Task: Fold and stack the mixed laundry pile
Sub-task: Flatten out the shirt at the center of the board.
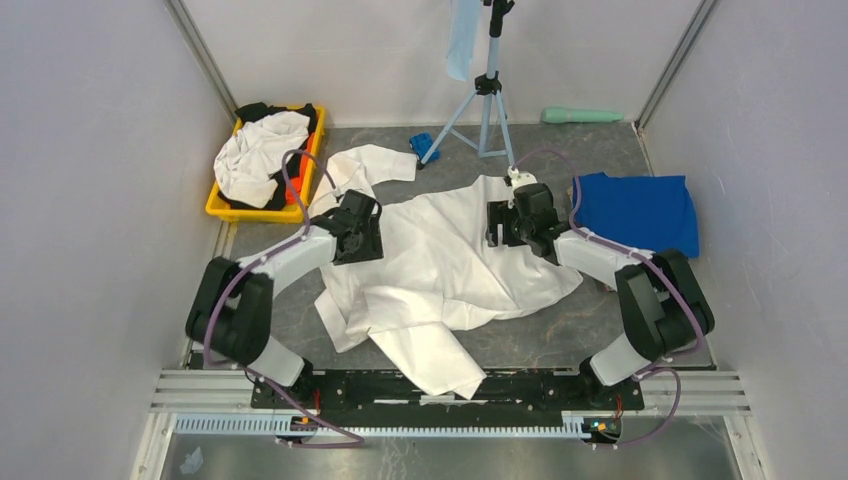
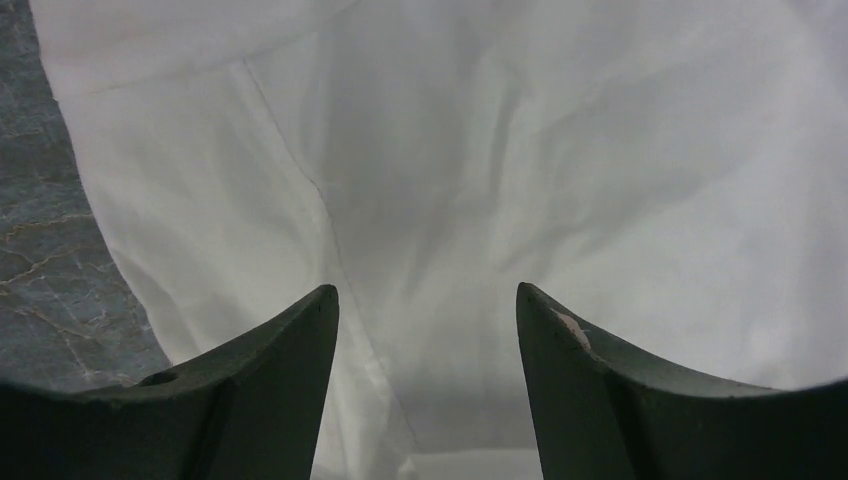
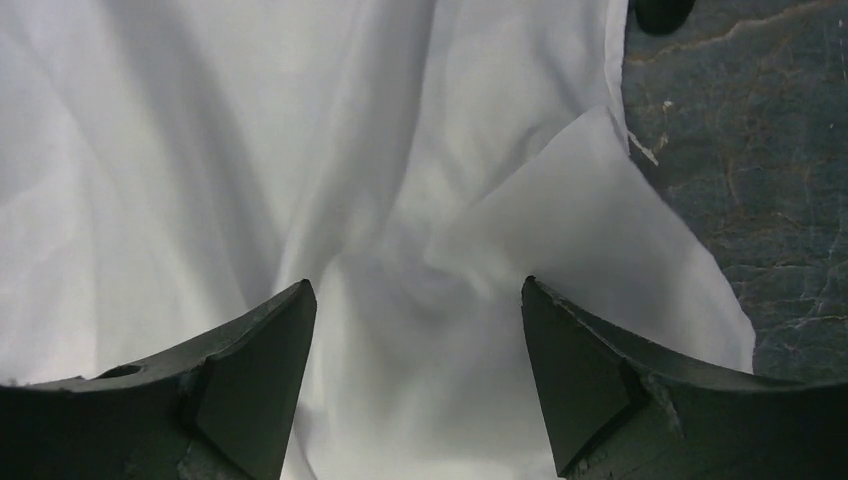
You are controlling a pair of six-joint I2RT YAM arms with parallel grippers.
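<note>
On the grey bench (image 1: 560, 340) the large white crumpled shirt (image 1: 440, 270) lies spread, left tool (image 2: 428, 300) and right tool (image 3: 420, 295) hovering over it, jaws wide and empty; laying-out step, likely; next needs edges pinched for folding.

The left arm (image 1: 285, 258) is angling up from lower left, the right arm (image 1: 600, 255) from lower right. The left gripper (image 1: 358, 228) and right gripper (image 1: 512, 215) are hanging mid-frame, jaws standing apart, pinching nothing.
</note>
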